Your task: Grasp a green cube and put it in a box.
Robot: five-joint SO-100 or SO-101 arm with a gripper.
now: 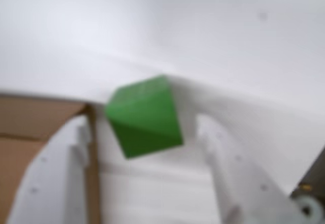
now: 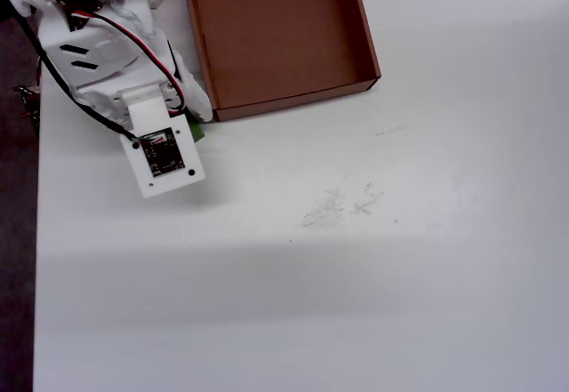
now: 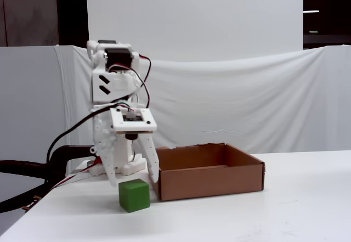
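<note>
Green cube (image 3: 134,195) sits flat on the white table (image 3: 285,209), just left of the box (image 3: 208,172) in the fixed view, one corner turned toward that camera; no long axis, all sides alike, matte. The white plastic gripper (image 3: 135,180) hangs spread wide above it, fingers either side, gripping nothing. Box is brown cardboard, shallow, square.

White plastic arm (image 3: 112,88), black servo motors set in its joints, red and black cables looping alongside, square camera plate with black circuit board (image 2: 163,151), white two-fingered end effector (image 3: 136,179)
</note>
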